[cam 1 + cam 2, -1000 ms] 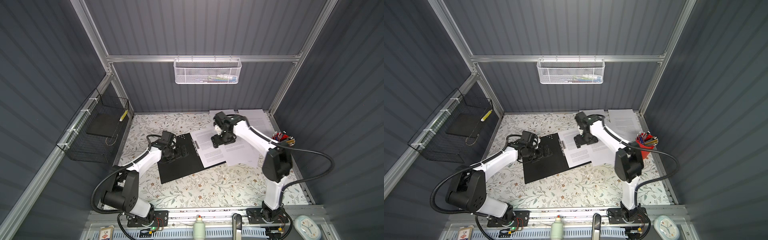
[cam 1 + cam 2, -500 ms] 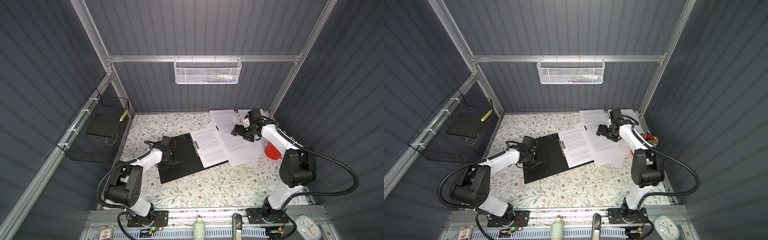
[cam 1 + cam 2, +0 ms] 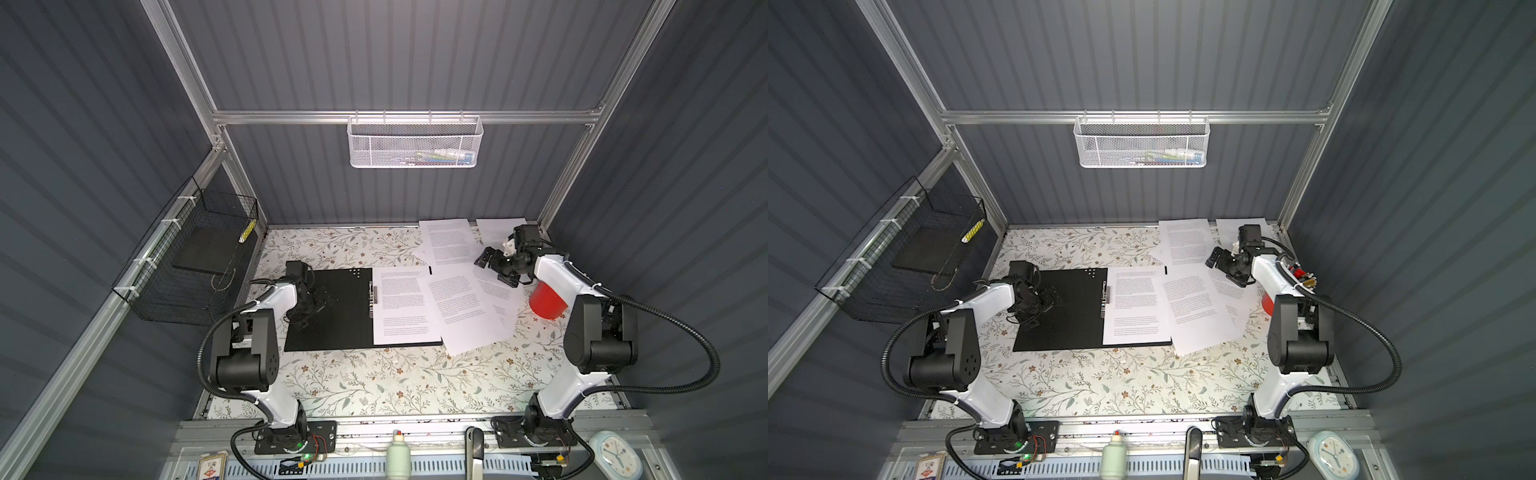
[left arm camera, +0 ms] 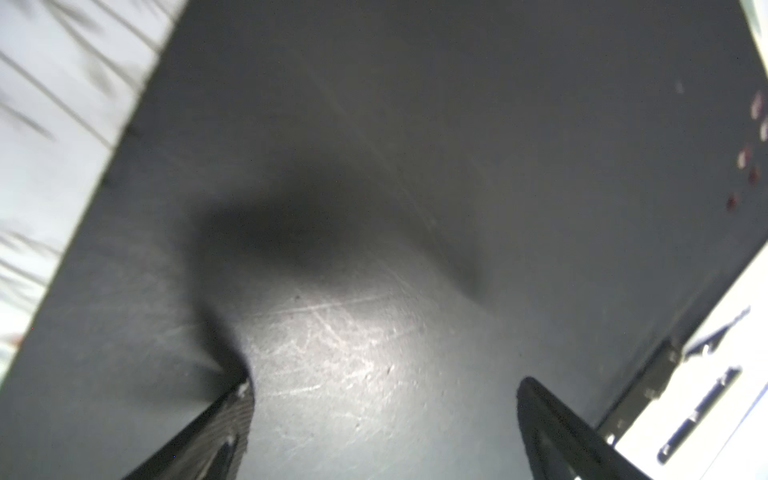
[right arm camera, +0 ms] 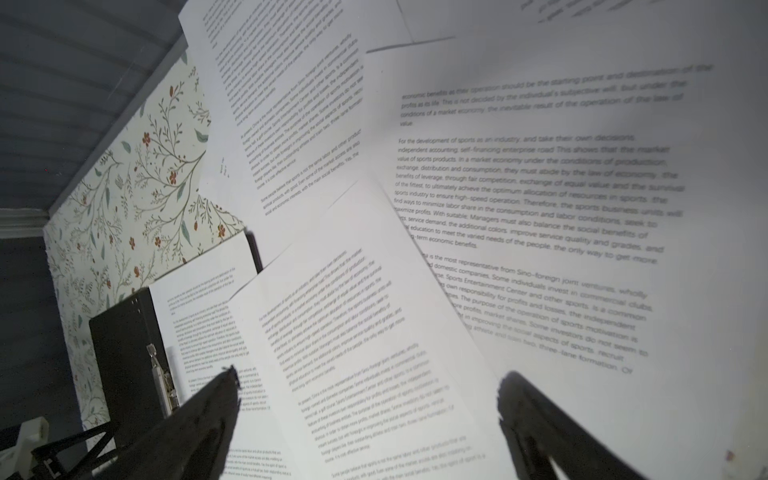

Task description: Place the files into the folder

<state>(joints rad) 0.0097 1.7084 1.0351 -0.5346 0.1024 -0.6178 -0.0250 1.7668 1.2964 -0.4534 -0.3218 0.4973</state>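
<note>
Spread wide, the left fingers (image 4: 552,428) are still staying low over the open folder's (image 3: 340,324) black left cover, the folder now lying square on the counter (image 3: 374,382) rather than askew. One printed sheet (image 3: 401,307) is sitting in its right half. The right fingers (image 3: 483,260), having swung clear of it, are hovering apart and empty above the loose sheets (image 3: 461,320) still awaiting filing.
</note>
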